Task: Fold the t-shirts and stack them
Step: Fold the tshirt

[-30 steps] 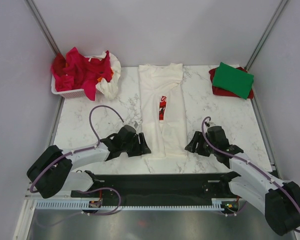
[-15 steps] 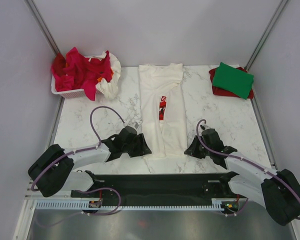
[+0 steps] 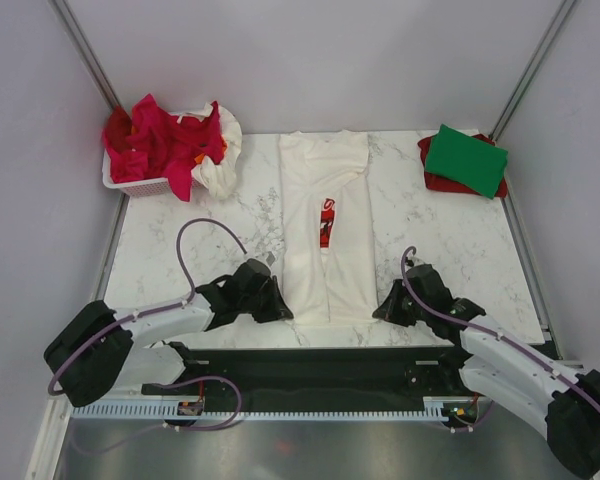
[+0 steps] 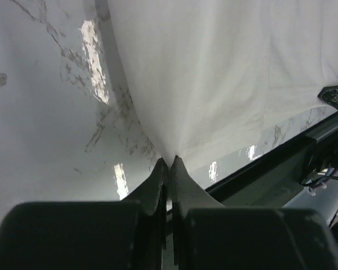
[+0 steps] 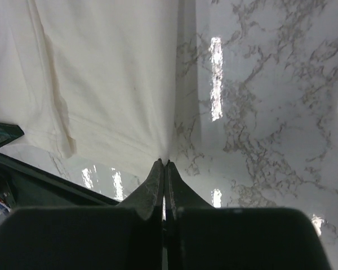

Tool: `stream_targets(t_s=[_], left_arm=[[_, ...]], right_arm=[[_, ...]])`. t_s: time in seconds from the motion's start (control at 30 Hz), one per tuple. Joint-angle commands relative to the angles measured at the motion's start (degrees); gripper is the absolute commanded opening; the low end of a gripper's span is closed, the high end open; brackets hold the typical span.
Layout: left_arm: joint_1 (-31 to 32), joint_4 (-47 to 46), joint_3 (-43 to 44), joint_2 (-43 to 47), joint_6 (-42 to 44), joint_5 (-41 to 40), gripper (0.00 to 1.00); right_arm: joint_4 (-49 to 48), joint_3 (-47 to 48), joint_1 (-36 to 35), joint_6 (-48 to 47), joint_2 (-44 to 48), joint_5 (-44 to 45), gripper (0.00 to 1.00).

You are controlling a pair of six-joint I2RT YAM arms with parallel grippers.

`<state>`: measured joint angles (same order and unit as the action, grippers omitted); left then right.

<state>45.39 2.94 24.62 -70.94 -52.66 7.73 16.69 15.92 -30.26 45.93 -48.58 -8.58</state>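
Pinching both hem corners, start of the lengthwise fold, I reckon: white plastic basket (image 3: 132, 186) of crumpled red and white tees (image 3: 165, 140) far L; left gripper (image 3: 285, 313) clamped tight on near-L corner of the long white cotton tee w/ red chest print (image 3: 325, 275), lying lengthwise at centre; right gripper (image 3: 379, 312) nipping near-R corner; folded green tee (image 3: 465, 160) far R. Next: lift together, carry hem to collar evenly.

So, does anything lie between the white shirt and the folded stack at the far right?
Nothing visible: only bare table lies between the white shirt and the stack. The left gripper and right gripper pinch the shirt's near corners.
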Motion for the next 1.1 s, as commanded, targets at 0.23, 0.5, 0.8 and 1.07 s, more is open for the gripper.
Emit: stream_targets(t_s=[0.23, 0.5, 0.8, 1.07], left_arm=[[2.25, 23.6, 15.52, 9.42, 3.26, -4.13, 0.02], [-6.09, 24.57, 25.55, 1.16, 11.17, 3.07, 0.02], [-16.29, 24.92, 38.56, -12.98, 18.47, 8.88, 0.02], [-20.69, 27.99, 54.02, -27.13, 24.44, 11.08, 0.02]], right_arm=[[15.65, 17.64, -2.87, 0.92, 4.55, 7.61, 0.0], [14.43, 33.36, -2.61, -6.01, -10.38, 12.61, 0.0], [12.76, 48.65, 2.75, -13.58, -28.05, 17.63, 0.0], [11.7, 59.12, 6.0, -16.66, -40.89, 16.58, 0.0]])
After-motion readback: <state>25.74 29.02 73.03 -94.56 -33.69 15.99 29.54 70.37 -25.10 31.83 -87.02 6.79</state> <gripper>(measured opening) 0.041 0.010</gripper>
